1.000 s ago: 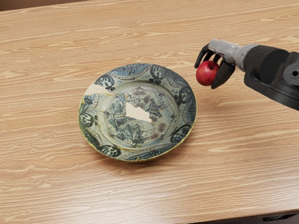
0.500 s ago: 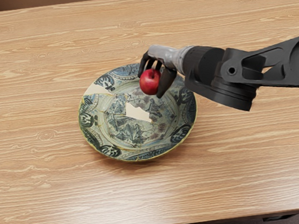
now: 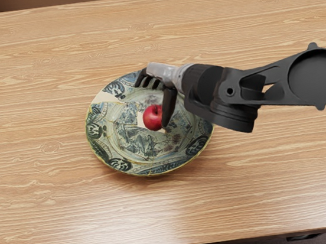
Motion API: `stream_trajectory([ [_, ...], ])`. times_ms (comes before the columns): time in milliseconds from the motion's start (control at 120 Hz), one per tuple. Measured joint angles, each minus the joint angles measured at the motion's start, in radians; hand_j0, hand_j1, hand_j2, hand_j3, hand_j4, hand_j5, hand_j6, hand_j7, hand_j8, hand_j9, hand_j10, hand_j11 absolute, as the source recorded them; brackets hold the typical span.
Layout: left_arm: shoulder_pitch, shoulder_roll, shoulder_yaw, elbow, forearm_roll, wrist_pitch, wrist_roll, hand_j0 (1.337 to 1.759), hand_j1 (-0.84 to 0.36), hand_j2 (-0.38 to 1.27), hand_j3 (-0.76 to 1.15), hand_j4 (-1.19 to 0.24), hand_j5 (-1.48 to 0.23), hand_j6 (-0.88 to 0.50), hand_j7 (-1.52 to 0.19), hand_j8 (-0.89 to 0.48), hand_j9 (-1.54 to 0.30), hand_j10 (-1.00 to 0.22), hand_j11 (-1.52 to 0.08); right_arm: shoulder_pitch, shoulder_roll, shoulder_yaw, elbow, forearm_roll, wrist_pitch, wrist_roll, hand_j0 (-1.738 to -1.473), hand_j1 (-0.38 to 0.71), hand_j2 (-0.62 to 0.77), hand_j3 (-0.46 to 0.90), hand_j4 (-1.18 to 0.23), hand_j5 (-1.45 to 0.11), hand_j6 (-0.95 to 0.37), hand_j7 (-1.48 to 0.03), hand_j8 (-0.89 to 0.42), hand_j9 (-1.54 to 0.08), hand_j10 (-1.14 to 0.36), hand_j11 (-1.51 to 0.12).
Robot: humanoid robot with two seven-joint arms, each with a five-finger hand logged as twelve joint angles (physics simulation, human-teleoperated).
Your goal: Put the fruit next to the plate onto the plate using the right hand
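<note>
Wooden bench (image 3: 44, 220), viewed from above. A patterned plate (image 3: 102, 148) sits left of centre. A red apple (image 3: 152, 117) rests inside the plate's well, near its middle. The right hand (image 3: 160, 85) is over the plate's far right part, its fingers (image 3: 141, 80) spread wide and holding nothing. The thumb (image 3: 168, 107) points down just beside the apple. The arm (image 3: 278, 87) enters from the right.

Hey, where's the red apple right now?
In the head view, the apple is near the middle of the plate, just below and left of the right hand.
</note>
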Motion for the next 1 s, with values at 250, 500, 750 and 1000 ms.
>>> stream_trajectory([
  [250,0.000,0.000,0.000,0.000,0.000,0.000,0.000,1.658,0.35,0.00,0.00,0.00,0.00,0.00,0.00,0.00,0.00,0.00,0.00,-0.190,-0.039,0.286,0.067,0.010,0.086,0.000,-1.658,-0.27,0.02,0.00,-0.09,-0.12,-0.07,-0.12,-0.07,-0.12,-0.09,-0.12],
  [500,0.000,0.000,0.001,0.000,0.001,0.000,0.000,1.658,0.35,0.00,0.00,0.00,0.00,0.00,0.00,0.00,0.00,0.00,0.00,-0.560,-0.102,0.776,0.111,0.153,0.589,0.000,-1.658,-0.33,0.01,0.00,-0.03,-0.04,-0.02,-0.03,-0.02,-0.04,-0.03,-0.04],
  [750,0.000,0.000,0.001,0.000,0.002,0.000,0.000,1.658,0.35,0.00,0.00,0.00,0.00,0.00,0.00,0.00,0.00,0.00,0.00,-0.757,-0.319,0.941,-0.067,0.658,0.984,0.000,-1.658,-0.34,0.00,0.00,-0.01,-0.01,-0.01,-0.01,-0.01,-0.01,-0.01,-0.01],
  [1000,-0.001,0.000,0.002,-0.001,0.003,0.000,0.000,1.658,0.35,0.00,0.00,0.00,0.00,0.00,0.00,0.00,0.00,0.00,0.00,-0.771,-0.499,0.822,-0.149,0.981,1.028,0.000,-1.658,-0.35,0.00,0.00,0.00,0.00,0.00,0.00,0.00,0.00,0.00,0.00],
])
